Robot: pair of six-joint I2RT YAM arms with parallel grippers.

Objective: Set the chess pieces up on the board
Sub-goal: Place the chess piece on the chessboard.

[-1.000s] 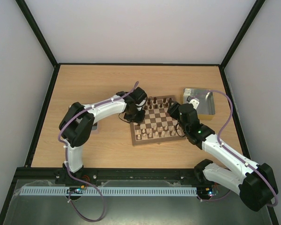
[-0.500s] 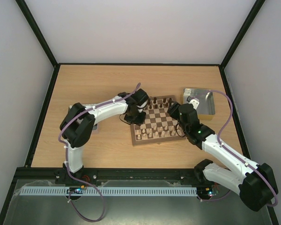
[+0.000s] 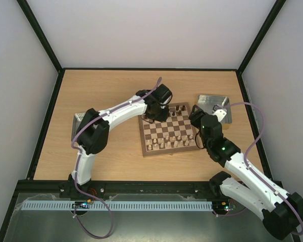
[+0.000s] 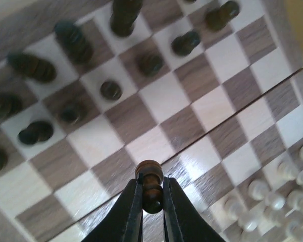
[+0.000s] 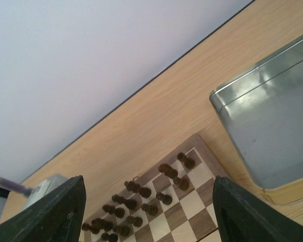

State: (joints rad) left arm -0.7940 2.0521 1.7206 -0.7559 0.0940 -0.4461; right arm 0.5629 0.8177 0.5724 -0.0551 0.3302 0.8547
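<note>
The board (image 3: 169, 152) lies in the middle of the table. Dark chess pieces (image 3: 170, 110) stand on its far rows and pale pieces (image 3: 166, 143) on its near rows. My left gripper (image 3: 151, 117) hovers over the board's far left part. In the left wrist view it (image 4: 152, 194) is shut on a dark pawn (image 4: 151, 182), held above the board (image 4: 164, 96), with dark pieces (image 4: 111, 89) beyond. My right gripper (image 3: 195, 113) is at the board's right edge. In the right wrist view it (image 5: 151, 222) is open wide and empty above the dark pieces (image 5: 141, 199).
A shiny metal tray (image 3: 212, 103) stands right of the board and also shows in the right wrist view (image 5: 278, 136). A second metal tray (image 3: 79, 119) lies at the left, partly behind the left arm. Black frame rails edge the table.
My left gripper has moved from the board's left edge up and right over its far left part, with the pawn in it. My right arm has shifted slightly right.
</note>
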